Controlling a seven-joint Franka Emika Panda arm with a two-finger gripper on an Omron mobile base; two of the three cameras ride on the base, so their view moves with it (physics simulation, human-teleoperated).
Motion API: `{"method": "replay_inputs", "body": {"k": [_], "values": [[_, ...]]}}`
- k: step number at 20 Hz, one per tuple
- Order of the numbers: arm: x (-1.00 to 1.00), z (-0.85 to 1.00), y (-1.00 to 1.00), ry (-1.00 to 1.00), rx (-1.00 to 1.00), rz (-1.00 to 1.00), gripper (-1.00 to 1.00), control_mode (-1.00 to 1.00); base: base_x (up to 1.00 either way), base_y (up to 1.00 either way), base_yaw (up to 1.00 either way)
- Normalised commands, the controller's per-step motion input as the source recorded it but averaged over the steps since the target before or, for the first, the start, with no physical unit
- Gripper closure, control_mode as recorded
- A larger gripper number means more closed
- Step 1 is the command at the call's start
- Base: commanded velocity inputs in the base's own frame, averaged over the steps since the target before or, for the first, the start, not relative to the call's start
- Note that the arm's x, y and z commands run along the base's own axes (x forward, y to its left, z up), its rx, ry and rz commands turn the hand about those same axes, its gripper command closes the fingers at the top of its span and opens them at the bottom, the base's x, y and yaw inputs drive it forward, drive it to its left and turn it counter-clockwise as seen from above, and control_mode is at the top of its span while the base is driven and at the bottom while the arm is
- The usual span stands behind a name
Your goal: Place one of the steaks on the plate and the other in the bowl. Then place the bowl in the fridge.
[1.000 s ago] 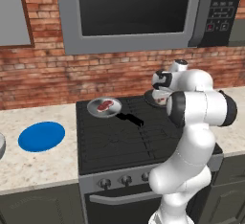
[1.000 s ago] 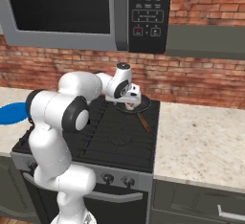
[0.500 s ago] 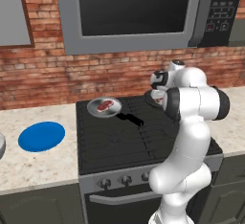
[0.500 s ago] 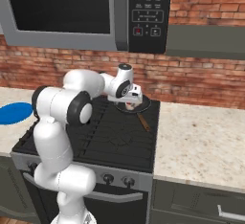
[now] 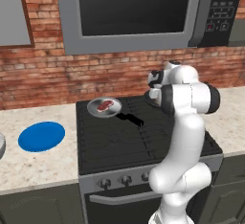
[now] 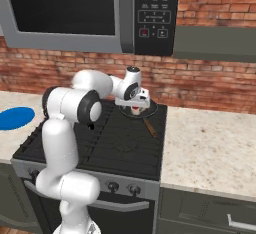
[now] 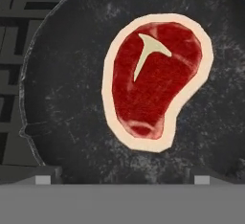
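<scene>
One steak (image 7: 153,82), red with a pale fat rim, lies in a dark frying pan (image 7: 72,98) on the stove's back right burner. My gripper (image 7: 122,179) hangs open just above this steak, its fingertips (image 7: 48,176) set wide apart. The base views show the gripper (image 5: 154,93) (image 6: 134,109) low over that pan (image 6: 146,110). The other steak (image 5: 105,105) rests in a grey pan (image 5: 95,109) on the back left burner. The blue plate (image 5: 41,136) (image 6: 15,118) lies on the counter left of the stove. A grey sliver at the frame's left edge looks like the bowl (image 5: 1,145). The fridge is out of view.
The black stove (image 5: 139,144) sits between two pale counters (image 6: 210,148). A microwave (image 5: 129,12) hangs above it against a brick wall. The left pan's black handle (image 5: 130,118) and the right pan's brown handle (image 6: 150,127) point toward the front.
The hand has sunk slightly toward the back right pan and the elbow has swung a little. The steaks, pans and plate have not moved.
</scene>
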Motion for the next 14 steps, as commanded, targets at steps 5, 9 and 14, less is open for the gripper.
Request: {"method": "replay_inputs", "body": {"k": [5, 9, 14], "values": [[0.15, -0.16, -0.03, 0.04, 0.0, 0.0, -1.0, -1.0, 0.0, 0.0, 0.0], [0.2, -0.04, -0.04, 0.0, 0.0, 0.0, -1.0, -1.0, 0.0, 0.0, 0.0], [0.25, -0.16, -0.03, 0.02, 0.0, 0.0, -1.0, -1.0, 0.0, 0.0, 0.0]]}}
